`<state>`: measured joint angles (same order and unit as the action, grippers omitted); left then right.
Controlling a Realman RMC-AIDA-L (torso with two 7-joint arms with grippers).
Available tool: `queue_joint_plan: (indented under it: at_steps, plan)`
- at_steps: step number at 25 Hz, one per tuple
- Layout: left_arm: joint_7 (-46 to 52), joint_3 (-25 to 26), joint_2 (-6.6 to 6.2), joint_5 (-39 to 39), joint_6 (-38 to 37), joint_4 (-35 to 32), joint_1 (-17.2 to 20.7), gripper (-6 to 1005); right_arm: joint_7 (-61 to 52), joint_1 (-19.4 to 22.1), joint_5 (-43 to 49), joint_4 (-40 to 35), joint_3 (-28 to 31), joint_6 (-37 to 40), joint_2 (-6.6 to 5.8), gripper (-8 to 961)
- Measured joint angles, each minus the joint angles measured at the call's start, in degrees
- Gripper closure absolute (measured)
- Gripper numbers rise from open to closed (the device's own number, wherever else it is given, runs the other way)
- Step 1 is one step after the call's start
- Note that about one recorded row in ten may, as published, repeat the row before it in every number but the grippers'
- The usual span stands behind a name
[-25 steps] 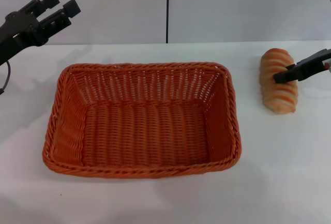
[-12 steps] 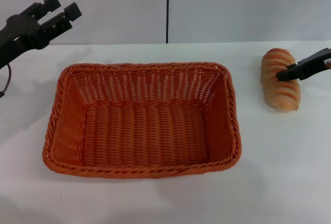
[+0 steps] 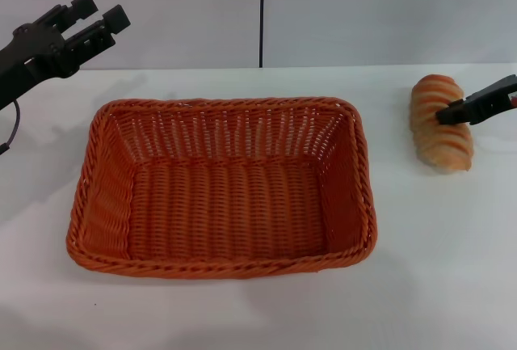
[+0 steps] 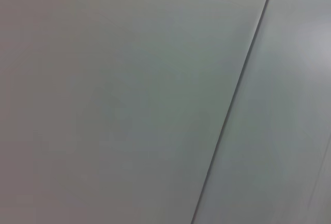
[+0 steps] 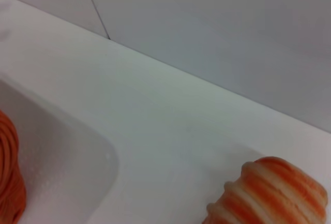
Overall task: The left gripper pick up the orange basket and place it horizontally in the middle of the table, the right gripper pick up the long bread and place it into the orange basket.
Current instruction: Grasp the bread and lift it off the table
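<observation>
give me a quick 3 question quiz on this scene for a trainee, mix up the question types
1. True or false: the long bread already lies inside the orange basket.
2. Multiple choice: where is the left gripper?
A. inside the basket
B. raised beyond the basket's far left corner
C. on the bread
3. Fill in: the right gripper is at the ____.

Key
1. False: the bread is outside the basket, to its right on the table, and the basket is empty.
2. B: it is open, holding nothing.
3. Bread: its tip sits across the loaf's middle; the grip itself is not clear.
</observation>
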<state>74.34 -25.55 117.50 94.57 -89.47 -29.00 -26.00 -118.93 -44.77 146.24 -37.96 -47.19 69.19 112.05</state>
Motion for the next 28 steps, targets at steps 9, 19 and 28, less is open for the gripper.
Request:
queue_joint_plan:
  at_steps: [9, 19, 28]
  plan:
    - [0.0, 0.0, -0.05, 0.0, 0.0, 0.0, -0.3, 203, 0.0, 0.2, 0.0, -0.4, 0.0, 0.0, 0.10, 734]
    - [0.5, 0.0, -0.23, 0.0, 0.0, 0.0, -0.5, 203, -0.2, 0.1, -0.4, -1.5, 0.1, 0.6, 0.35, 811]
    - [0.6, 0.0, -0.26, 0.0, -0.2, -0.1, -0.5, 203, -0.6, 6.5, -15.5, -18.4, 2.2, 12.0, 1.79, 825]
